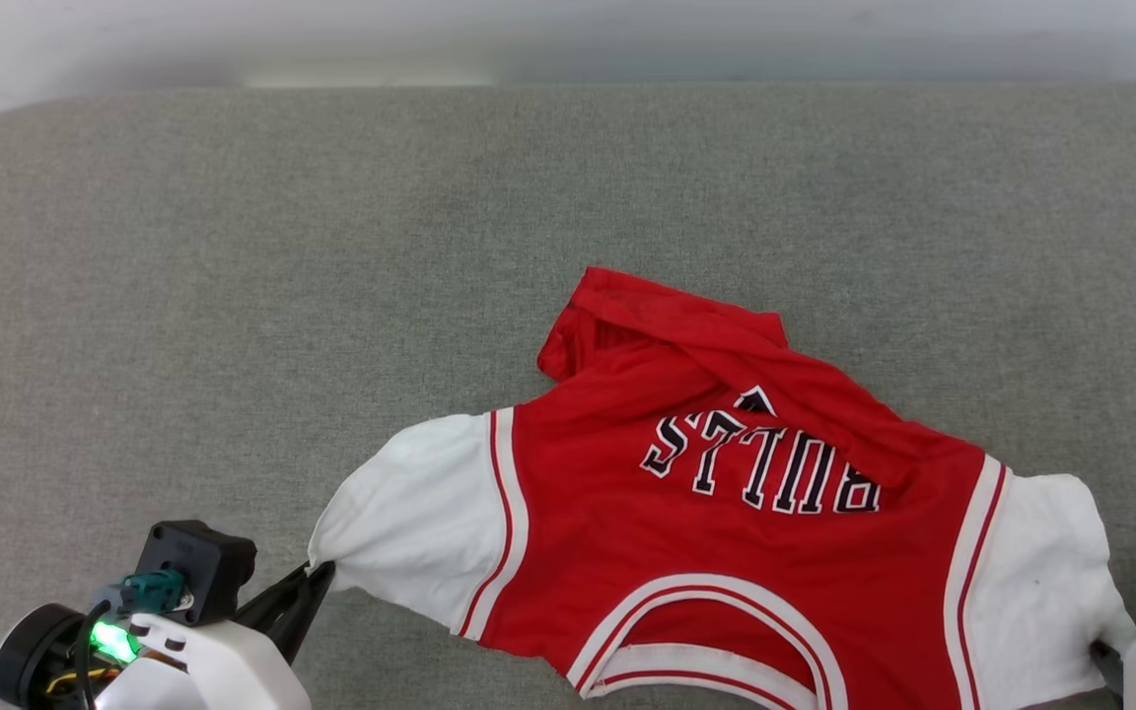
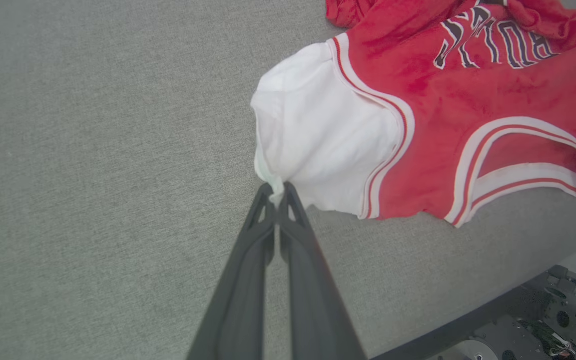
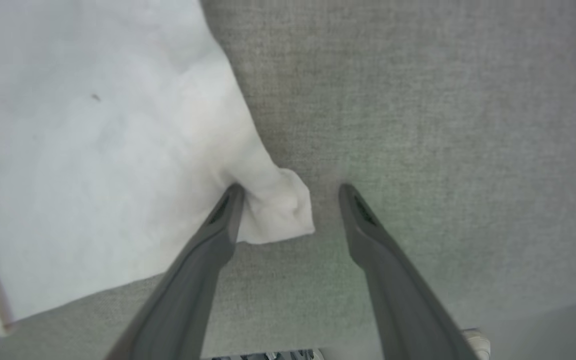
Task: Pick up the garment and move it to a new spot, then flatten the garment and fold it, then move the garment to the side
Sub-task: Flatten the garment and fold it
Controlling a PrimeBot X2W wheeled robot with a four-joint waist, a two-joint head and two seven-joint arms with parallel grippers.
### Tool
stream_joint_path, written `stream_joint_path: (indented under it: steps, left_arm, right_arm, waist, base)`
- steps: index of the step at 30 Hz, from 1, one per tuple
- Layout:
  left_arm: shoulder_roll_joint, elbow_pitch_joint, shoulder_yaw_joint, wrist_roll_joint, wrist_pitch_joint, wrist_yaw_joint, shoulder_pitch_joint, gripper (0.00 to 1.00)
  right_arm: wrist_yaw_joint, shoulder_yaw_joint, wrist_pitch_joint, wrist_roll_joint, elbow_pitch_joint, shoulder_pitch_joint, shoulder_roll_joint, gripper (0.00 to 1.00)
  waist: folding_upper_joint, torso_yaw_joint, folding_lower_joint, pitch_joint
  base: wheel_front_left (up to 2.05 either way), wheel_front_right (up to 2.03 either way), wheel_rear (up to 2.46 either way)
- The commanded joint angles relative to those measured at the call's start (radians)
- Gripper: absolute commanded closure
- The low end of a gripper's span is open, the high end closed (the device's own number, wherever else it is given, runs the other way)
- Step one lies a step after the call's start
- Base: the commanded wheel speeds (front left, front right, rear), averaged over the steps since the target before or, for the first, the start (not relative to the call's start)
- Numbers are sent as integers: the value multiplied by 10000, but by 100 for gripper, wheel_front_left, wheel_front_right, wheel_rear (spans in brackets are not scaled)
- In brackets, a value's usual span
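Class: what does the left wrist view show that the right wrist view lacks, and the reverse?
Left wrist view, not the right: the left gripper shut on a white sleeve's edge of the red soft-fabric T-shirt, its dark chest lettering and striped neckline. Right wrist view, not the left: the right gripper open, a sleeve corner between its jaws. Both: white sleeve fabric on grey woven cloth surface.

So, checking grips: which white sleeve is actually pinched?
The left sleeve: the left gripper is shut on its corner. The right sleeve merely lies inside the open right gripper.
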Motion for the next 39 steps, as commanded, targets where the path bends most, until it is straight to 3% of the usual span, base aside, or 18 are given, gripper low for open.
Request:
stream_joint_path:
  steps: [1, 6, 7, 8, 9, 15, 24, 39]
  left_arm:
    - [-23, -46, 6, -27, 24, -25, -167, 100]
    - [-19, 19, -20, -41, 40, -68, -342, 100]
    - [-21, 45, -24, -46, 35, -77, -357, 100]
    - [-26, 76, -33, -55, 28, -85, -359, 100]
    - [-48, 121, -41, -68, 19, -89, -372, 100]
    - [-131, 350, -89, -148, -69, -63, -292, 100]
    - [-33, -28, 468, -422, -539, 63, 100, 100]
    - [1298, -1095, 2945, -45, -1665, 36, -902, 100]
  right_arm:
    - [0, 290, -115, -27, 414, -155, 142, 0]
    - [40, 924, -212, 220, 1110, -259, 364, 0]
    - [60, 1070, -161, 261, 1211, -245, 387, 23]
    - [60, 1151, -148, 296, 1285, -248, 416, 84]
    - [60, 1172, -176, 301, 1344, -253, 416, 100]
    - [51, 1146, -343, 477, 1193, -240, 181, 100]
    - [-3, 601, -29, 1395, -757, -404, -560, 100]
    - [-3, -439, 1983, 2973, -4212, -2595, -1226, 100]
  waist:
    - [0, 48, 1, 163]
    - [0, 138, 1, 414]
    - [0, 151, 1, 432]
    - [0, 160, 1, 440]
    - [0, 169, 1, 433]
    - [0, 137, 1, 44]
    - [0, -276, 1, -1121]
    - [0, -869, 1, -2118]
  base:
    - [0, 0, 0]
    - [0, 0, 0]
    - [0, 0, 0]
    - [0, 0, 0]
    - [0, 0, 0]
    - [0, 0, 0]
    - [0, 0, 0]
    - [0, 0, 0]
